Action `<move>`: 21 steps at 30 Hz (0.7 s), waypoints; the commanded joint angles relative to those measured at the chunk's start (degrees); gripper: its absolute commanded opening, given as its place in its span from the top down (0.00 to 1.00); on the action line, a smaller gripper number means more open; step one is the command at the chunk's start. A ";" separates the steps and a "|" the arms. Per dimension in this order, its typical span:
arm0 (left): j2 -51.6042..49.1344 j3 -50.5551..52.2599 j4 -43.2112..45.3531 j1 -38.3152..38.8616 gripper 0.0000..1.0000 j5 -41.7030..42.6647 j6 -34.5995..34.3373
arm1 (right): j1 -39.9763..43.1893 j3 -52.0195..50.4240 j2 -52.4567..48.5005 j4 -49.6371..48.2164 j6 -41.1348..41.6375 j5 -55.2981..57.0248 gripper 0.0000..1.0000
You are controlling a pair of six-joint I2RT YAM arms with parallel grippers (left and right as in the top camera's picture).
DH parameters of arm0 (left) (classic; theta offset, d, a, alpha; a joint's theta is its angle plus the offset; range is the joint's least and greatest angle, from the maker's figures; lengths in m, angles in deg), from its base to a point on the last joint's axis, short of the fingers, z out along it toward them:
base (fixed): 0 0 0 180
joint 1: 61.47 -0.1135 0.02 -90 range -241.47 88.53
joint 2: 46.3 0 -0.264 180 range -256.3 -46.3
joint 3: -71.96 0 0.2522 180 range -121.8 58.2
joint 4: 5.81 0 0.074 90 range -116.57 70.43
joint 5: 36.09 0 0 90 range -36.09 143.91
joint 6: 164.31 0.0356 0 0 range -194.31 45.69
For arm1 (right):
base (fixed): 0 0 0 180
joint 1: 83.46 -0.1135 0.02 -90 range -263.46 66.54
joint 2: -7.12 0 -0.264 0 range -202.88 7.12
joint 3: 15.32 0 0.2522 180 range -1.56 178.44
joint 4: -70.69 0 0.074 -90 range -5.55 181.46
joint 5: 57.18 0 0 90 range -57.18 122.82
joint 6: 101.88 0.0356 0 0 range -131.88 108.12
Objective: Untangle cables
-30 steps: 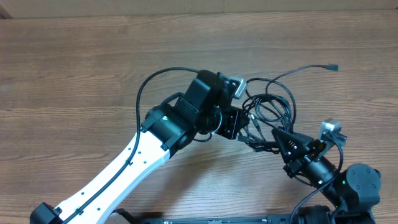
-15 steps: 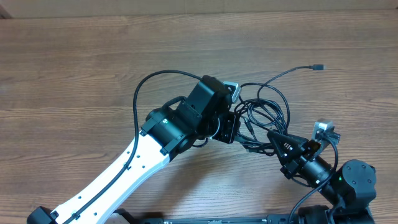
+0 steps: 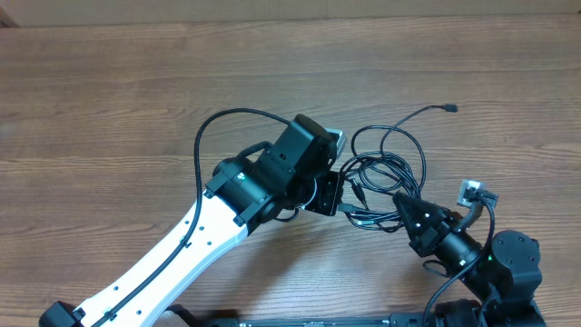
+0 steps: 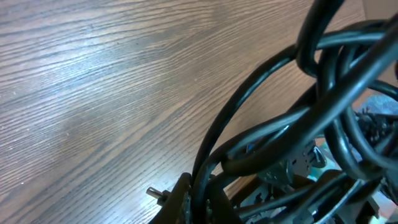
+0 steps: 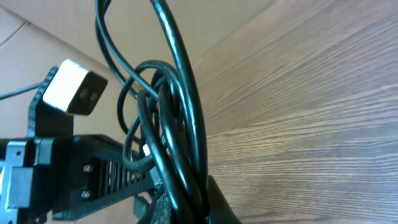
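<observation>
Pinching the cables (image 3: 388, 169) from both sides, my right pincer (image 3: 400, 205) and my left pincer (image 3: 339, 196) were pressed together on strands of the knot, which hung above the wooden surface (image 3: 109, 91) between them. Since a second before, my left pincer had drawn leftward and toward me, dragging the bundle along. Farther out, the loose plug (image 3: 450, 108) had slid left too. In both wrist views, blurred cords hid my fingertips, so I couldn't tell which strand each held.
</observation>
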 commanded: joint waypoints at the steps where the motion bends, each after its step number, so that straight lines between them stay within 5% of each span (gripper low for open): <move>1: -0.42 1.92 -2.99 -4.90 0.96 -16.50 0.68 | 2.38 1.75 2.21 -0.74 1.03 17.64 0.96; 8: -0.42 1.92 -2.73 -4.90 0.96 -14.05 1.38 | 2.38 1.75 2.21 1.20 1.03 21.14 0.96; 21: -0.42 1.92 -14.12 -5.01 0.96 -31.06 -7.89 | 2.38 1.75 2.21 4.44 1.03 26.58 0.96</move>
